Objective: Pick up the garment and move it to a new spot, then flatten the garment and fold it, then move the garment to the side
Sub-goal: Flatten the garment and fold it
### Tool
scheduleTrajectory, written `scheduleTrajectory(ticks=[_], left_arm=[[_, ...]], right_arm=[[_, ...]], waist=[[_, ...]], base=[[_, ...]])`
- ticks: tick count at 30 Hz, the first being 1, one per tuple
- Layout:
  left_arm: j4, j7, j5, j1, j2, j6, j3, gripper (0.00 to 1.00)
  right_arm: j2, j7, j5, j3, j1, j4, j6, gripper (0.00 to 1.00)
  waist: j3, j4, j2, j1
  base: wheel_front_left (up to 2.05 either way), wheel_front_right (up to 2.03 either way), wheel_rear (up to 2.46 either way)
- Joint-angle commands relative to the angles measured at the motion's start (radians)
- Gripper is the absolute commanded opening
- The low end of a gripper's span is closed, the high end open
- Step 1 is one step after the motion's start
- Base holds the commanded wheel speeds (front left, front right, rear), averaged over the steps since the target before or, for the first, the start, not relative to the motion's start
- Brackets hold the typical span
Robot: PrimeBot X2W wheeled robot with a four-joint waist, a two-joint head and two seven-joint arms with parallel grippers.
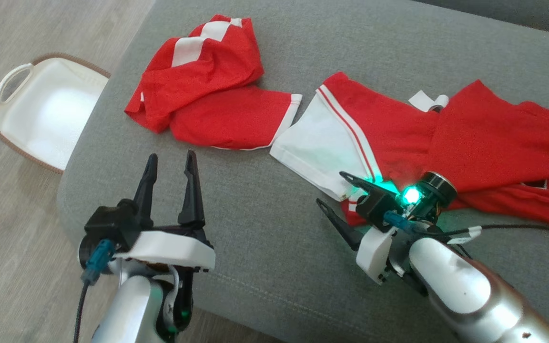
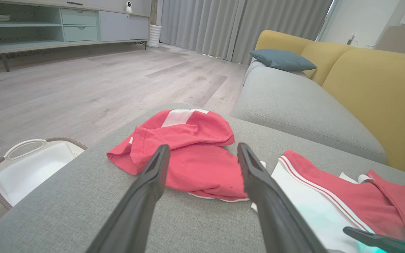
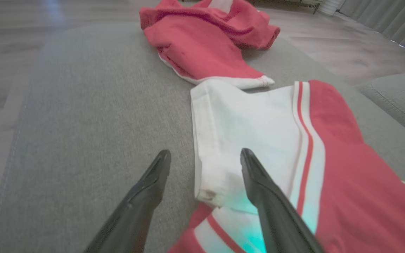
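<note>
Grey sofa cushion point(image 1: 265, 247) is carrying the red garment point(image 1: 484, 138), another red shirt point(image 1: 208, 95) lying beside it. Right gripper point(image 1: 331, 188) is hovering wide open over its white sleeve point(image 1: 312, 143), holding nothing; left gripper point(image 1: 171, 156) is open too. Picking up is only starting, I think: next comes pinching that sleeve.

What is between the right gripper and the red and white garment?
Nothing visible. The open right gripper is right at the garment's white corner, one finger over the cloth, the other over bare gray cushion.

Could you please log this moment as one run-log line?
left pincer: open, above grey cushion | right pincer: open, straddling edge of white sleeve, spread red garment | crumpled red garment: ungripped
</note>
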Motion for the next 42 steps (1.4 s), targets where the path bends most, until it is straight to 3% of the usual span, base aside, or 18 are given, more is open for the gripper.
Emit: scheduleTrajectory(ticks=[1, 4, 13, 14, 16, 24, 29, 33, 42], left_arm=[[-0.038, -0.005, -0.003, -0.035, 0.003, 0.006, 0.024, 1.0], [-0.044, -0.005, -0.013, -0.038, 0.003, 0.014, 0.016, 1.0], [-0.052, -0.005, -0.025, -0.051, 0.003, 0.027, 0.006, 1.0], [-0.052, -0.005, -0.025, -0.052, 0.003, 0.027, 0.006, 1.0], [-0.05, -0.005, -0.024, -0.053, 0.003, 0.028, 0.007, 1.0], [-0.038, -0.005, -0.013, -0.048, 0.003, 0.025, 0.015, 1.0], [-0.035, -0.005, -0.008, -0.045, 0.003, 0.019, 0.019, 1.0], [-0.031, -0.005, -0.011, -0.045, 0.003, 0.019, 0.011, 1.0], [-0.033, -0.005, -0.018, -0.041, 0.003, 0.017, 0.0, 1.0]], right_arm=[[-0.001, 0.004, 0.007, 0.015, -0.022, -0.017, 0.007, 1.0], [-0.018, 0.008, 0.009, 0.069, -0.065, 0.04, 0.007, 1.0], [0.002, -0.023, 0.01, 0.085, -0.121, 0.133, 0.007, 1.0], [0.009, -0.027, 0.016, 0.086, -0.122, 0.141, 0.007, 0.74], [0.022, -0.042, 0.029, 0.082, -0.127, 0.148, 0.007, 0.0], [0.054, -0.099, 0.056, 0.058, -0.15, 0.145, 0.007, 0.0], [0.059, -0.089, 0.132, 0.007, -0.193, 0.101, 0.007, 0.0], [0.035, -0.036, 0.233, -0.02, -0.244, 0.057, 0.007, 0.0], [-0.083, 0.072, 0.405, -0.079, -0.339, 0.011, 0.007, 0.0]], waist=[[0.006, 0.006, -0.0001, 0.0], [0.019, 0.011, -0.0001, 0.0], [0.046, 0.006, -0.0001, 0.0], [0.046, 0.004, -0.0001, 0.0], [0.045, -0.001, -0.0001, 0.0], [0.019, -0.042, -0.0001, 0.0], [-0.001, -0.075, -0.0001, 0.0], [-0.013, -0.085, -0.0001, 0.0], [-0.006, -0.069, -0.0001, 0.0]], base=[[0.0, 0.0, 0.0], [0.0, 0.0, 0.0], [0.0, 0.0, 0.0], [0.0, 0.0, 0.0], [0.0, 0.0, 0.0], [0.0, 0.0, 0.0], [0.0, 0.0, 0.0], [0.0, 0.0, 0.0], [0.0, 0.0, 0.0]])
